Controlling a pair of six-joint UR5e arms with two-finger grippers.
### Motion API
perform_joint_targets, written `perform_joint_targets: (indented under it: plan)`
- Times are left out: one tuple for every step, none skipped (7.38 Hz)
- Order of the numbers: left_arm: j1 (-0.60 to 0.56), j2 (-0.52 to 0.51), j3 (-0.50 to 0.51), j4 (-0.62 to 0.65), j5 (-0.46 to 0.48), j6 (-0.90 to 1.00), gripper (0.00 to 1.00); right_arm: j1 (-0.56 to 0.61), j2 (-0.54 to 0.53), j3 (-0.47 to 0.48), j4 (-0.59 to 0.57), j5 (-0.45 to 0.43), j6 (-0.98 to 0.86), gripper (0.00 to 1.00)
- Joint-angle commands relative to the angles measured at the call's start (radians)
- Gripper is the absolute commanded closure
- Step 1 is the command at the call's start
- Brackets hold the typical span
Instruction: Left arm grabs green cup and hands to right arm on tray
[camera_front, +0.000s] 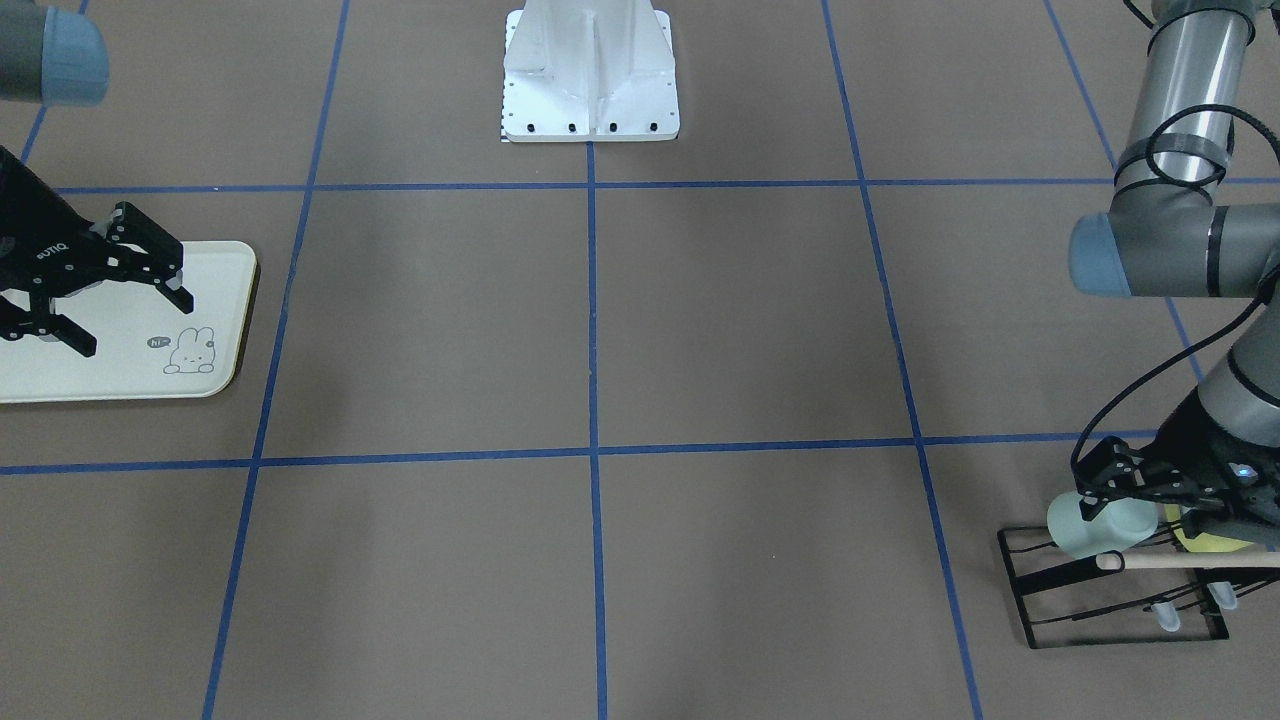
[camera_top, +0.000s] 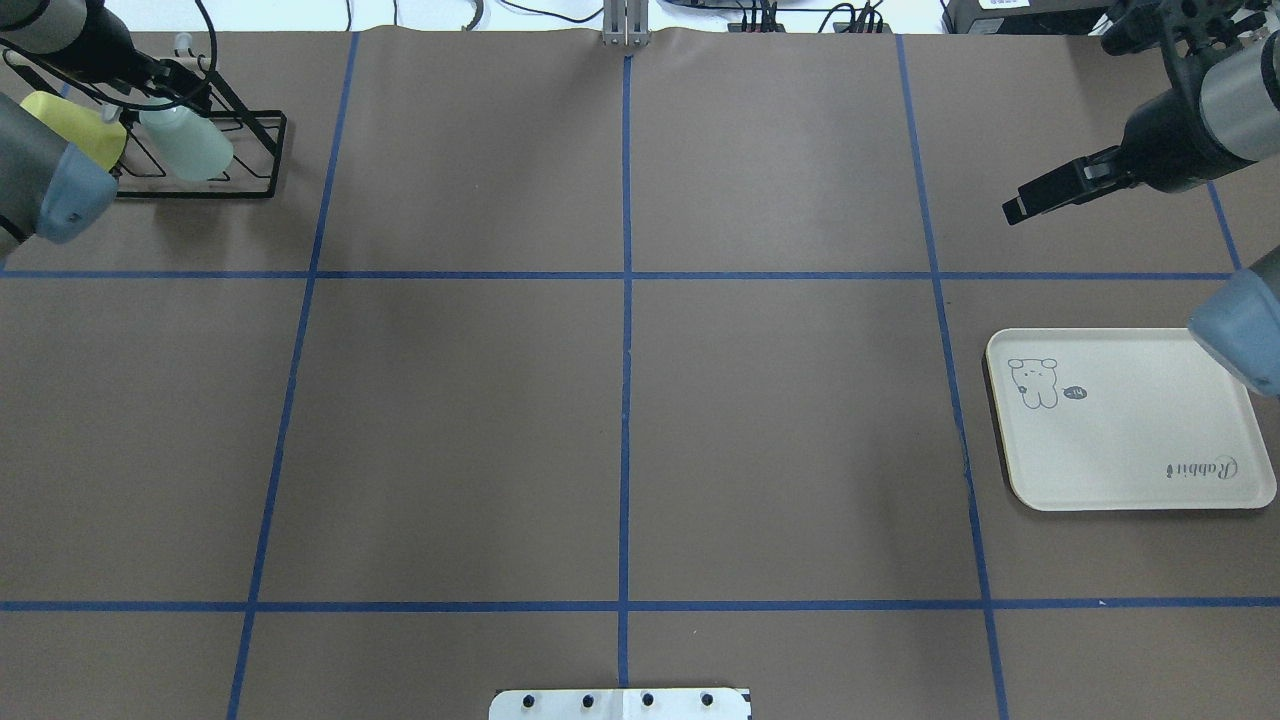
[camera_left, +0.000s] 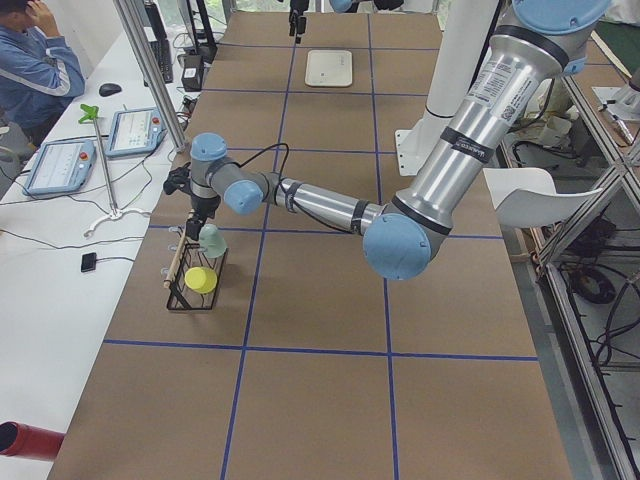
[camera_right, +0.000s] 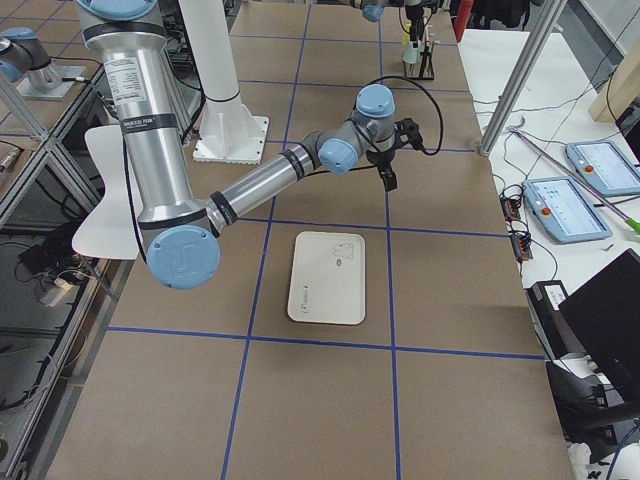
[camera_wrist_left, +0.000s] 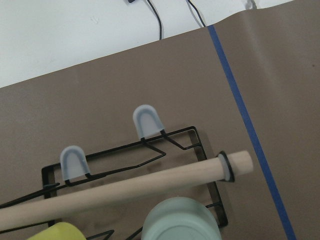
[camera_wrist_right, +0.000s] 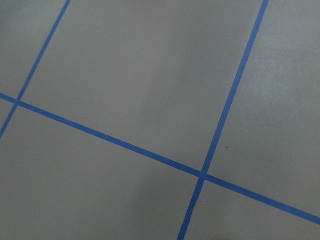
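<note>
The pale mint-green cup (camera_front: 1100, 528) lies on its side on a black wire rack (camera_front: 1060, 610) at the table's far corner on my left side. It also shows in the overhead view (camera_top: 190, 145) and at the bottom of the left wrist view (camera_wrist_left: 180, 222). My left gripper (camera_front: 1125, 498) hangs right over the cup, jaws apparently spread across it. The cream tray (camera_front: 120, 385) with the rabbit drawing lies bare on my right side (camera_top: 1130, 450). My right gripper (camera_front: 135, 322) hovers open and empty over the tray's edge.
A yellow-green cup (camera_front: 1215, 540) sits on the same rack beside the mint one. A wooden rod (camera_wrist_left: 125, 187) runs across the rack. The robot base plate (camera_front: 590, 70) stands at mid-table. Blue tape lines grid the brown tabletop.
</note>
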Motion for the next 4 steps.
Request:
perform_joint_targets:
  plan:
    - [0.012, -0.006, 0.017, -0.009, 0.001, 0.000, 0.00, -0.006, 0.009, 0.002, 0.000, -0.007, 0.021, 0.00]
    - [0.012, 0.000, 0.017, -0.009, 0.003, 0.003, 0.00, -0.007, 0.009, -0.001, 0.000, -0.008, 0.021, 0.00]
    - [0.012, 0.006, 0.015, -0.009, 0.001, 0.004, 0.00, -0.006, 0.009, -0.001, 0.000, -0.008, 0.021, 0.00]
    - [0.014, 0.006, 0.017, -0.008, 0.001, 0.004, 0.00, -0.007, 0.010, -0.001, 0.000, -0.008, 0.021, 0.00]
